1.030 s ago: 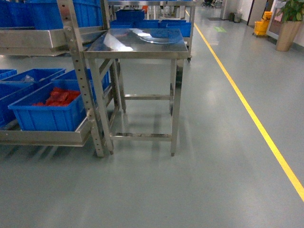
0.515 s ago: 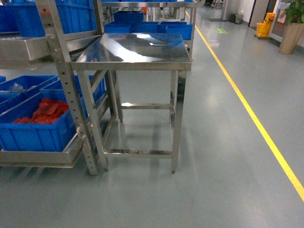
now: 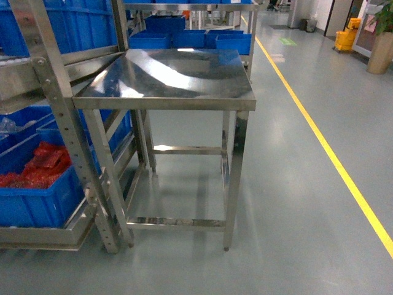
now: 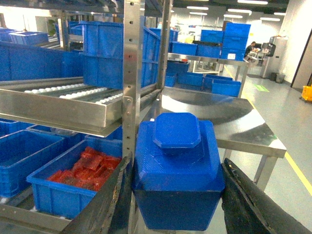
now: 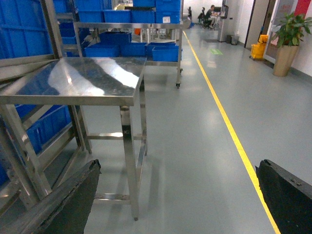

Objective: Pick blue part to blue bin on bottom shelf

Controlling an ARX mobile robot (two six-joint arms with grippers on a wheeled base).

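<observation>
A chunky blue plastic part with a stepped octagonal top is held pinched between the dark fingers of the left gripper, beside the perforated steel upright of the rack. The right gripper is seen spread wide with nothing between its fingers. For the carry to end well, the part would best be kept level and brought low past that upright, toward an open blue bin on the shiny bottom shelf. A blue plastic bin filled with red pieces sits left of the upright; a bare stainless-steel table stands just to its right and narrows the approach. A roller-lined upper shelf overhangs the bins.
</observation>
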